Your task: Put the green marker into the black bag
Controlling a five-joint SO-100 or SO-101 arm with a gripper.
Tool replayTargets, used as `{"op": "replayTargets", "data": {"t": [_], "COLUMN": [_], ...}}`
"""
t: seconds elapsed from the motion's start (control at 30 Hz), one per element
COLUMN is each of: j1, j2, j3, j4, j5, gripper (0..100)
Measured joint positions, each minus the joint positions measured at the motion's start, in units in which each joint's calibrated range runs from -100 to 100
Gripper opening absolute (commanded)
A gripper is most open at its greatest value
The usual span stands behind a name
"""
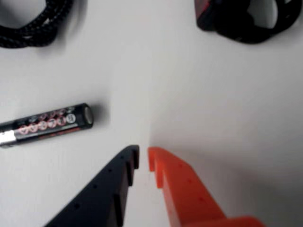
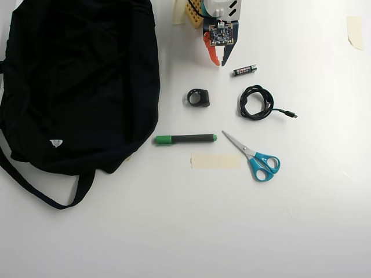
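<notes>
Slim green-capped marker (image 2: 185, 138) beside soft black fabric bag (image 2: 75, 81); plastic pincer (image 1: 143, 154) narrow, empty.

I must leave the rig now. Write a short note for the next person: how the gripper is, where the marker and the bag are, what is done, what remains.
Gripper: empty, fingers nearly closed, at the top of the overhead view beside the AAA battery.
Green marker: lying flat on the table, just right of the black bag and apart from the gripper; untouched.
Black bag: on the left side of the table.
Done: nothing yet.
Left: reach past the small black ring-shaped object to the marker, grasp it, carry it to the bag, and drop it in.
</notes>
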Motion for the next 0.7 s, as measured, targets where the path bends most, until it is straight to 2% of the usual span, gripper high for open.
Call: {"op": "replayTargets", "data": {"t": [0.37, 0.7], "j1": [0.0, 0.0], "j2": [0.0, 0.6], "j3": [0.6, 0.5], "j4": [-0.7, -16.2], "j5": [-0.3, -0.5], "gripper": [3, 2]}}
